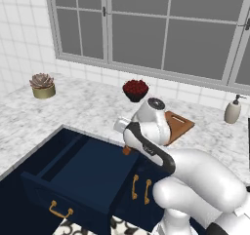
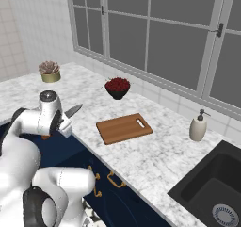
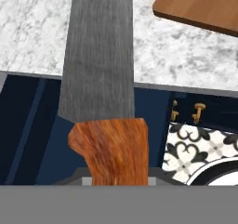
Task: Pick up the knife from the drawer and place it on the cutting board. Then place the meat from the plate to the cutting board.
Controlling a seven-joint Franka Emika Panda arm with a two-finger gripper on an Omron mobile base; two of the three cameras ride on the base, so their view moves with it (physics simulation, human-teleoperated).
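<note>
Fingers point(image 3: 116, 179) around knife point(image 3: 100, 56) handle

The knife point(image 3: 104, 102), orange-brown wooden handle and grey blade, hangs lifted above the open navy drawer point(image 1: 83, 173), blade pointing toward the counter where the brown cutting board point(image 2: 124, 128) lies flat.

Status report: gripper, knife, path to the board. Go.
Gripper shut on knife, lifted above open drawer. Blade points over the counter. Cutting board bare, nothing between it and knife.
</note>
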